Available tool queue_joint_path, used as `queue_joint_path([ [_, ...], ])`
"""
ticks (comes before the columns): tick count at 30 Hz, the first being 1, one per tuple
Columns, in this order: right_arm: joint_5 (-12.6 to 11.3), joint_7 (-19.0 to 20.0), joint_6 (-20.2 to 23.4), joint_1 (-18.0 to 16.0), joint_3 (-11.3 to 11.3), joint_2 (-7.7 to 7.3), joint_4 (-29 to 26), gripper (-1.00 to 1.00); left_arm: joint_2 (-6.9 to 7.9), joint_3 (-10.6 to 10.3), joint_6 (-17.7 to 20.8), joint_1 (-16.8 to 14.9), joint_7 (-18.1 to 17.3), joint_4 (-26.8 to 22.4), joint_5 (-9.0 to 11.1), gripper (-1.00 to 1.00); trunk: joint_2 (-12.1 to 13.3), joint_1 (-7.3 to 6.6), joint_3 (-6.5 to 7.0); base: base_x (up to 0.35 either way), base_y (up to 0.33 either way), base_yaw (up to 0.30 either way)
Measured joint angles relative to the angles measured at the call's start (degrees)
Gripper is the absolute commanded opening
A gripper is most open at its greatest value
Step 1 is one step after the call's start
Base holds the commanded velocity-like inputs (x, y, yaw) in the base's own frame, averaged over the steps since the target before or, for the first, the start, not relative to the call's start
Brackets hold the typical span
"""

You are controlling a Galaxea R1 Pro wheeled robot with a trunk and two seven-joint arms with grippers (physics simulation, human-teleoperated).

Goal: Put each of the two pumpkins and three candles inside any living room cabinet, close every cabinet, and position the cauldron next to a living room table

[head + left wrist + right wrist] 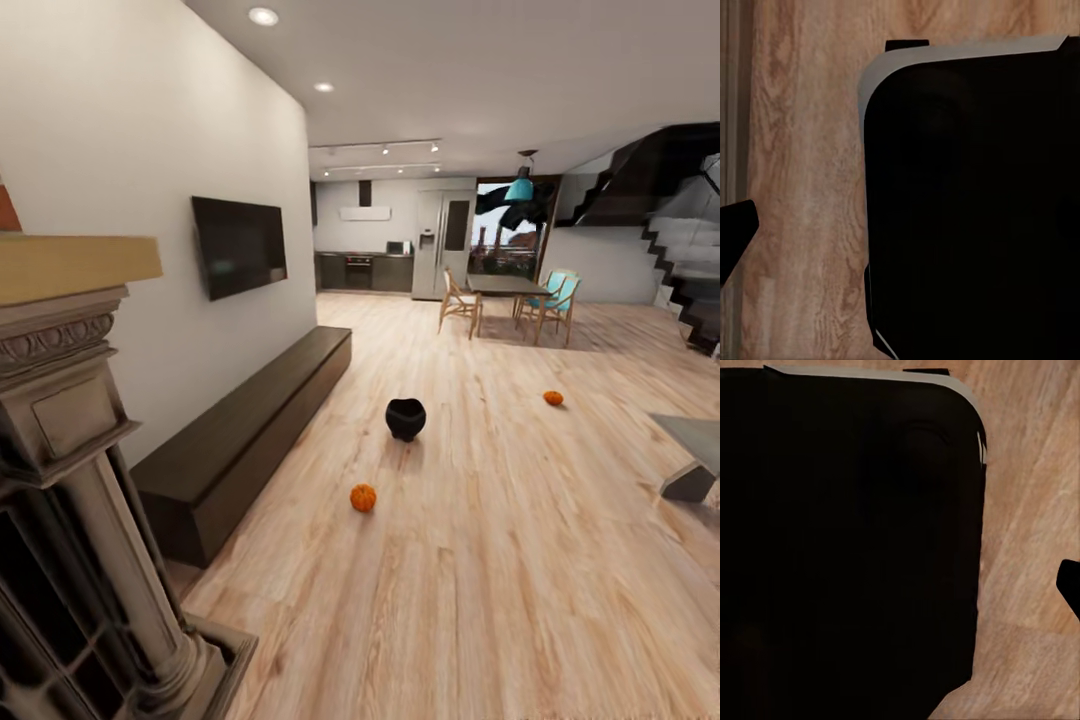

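Pale wood floor (480, 560) carries the cauldron (405, 418) between two pumpkins (363, 497) (553, 398), beside the shut-drawered cabinet (250, 440) — either pincer's grip can't be told.

A black rounded body panel (975, 210) with a pale grey edge.

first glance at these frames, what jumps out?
A black cauldron stands on the bare wood floor mid-room, with one orange pumpkin nearer the camera and another pumpkin farther right. Along the left wall runs the long dark cabinet, below a wall TV.
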Motion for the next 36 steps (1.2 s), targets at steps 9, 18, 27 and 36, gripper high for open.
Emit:
queue_joint_path([
  [9,0.0,0.0,0.0,0.0,0.0,0.0,0.0,1.0,0.0,0.0,-0.1,0.0,0.0,0.0,0.0,1.0,0.0,0.01,-0.09,0.083,0.067,-0.071],
  [18,0.0,0.0,0.0,0.0,0.0,0.0,0.0,1.0,-0.01,0.0,-0.1,0.0,0.0,0.0,0.0,1.0,0.0,0.01,-0.09,0.042,0.157,-0.139],
  [27,0.1,0.0,-1.4,0.0,0.0,0.0,0.0,1.0,-0.09,0.0,0.0,0.0,0.0,0.0,0.0,1.0,0.0,-0.01,-0.09,0.155,0.073,-0.135],
  [36,0.1,0.0,-1.6,0.0,0.1,0.0,0.0,1.0,-0.08,0.0,-0.1,0.0,0.0,0.0,0.0,1.0,0.0,-0.02,-0.09,0.285,0.052,-0.044],
])
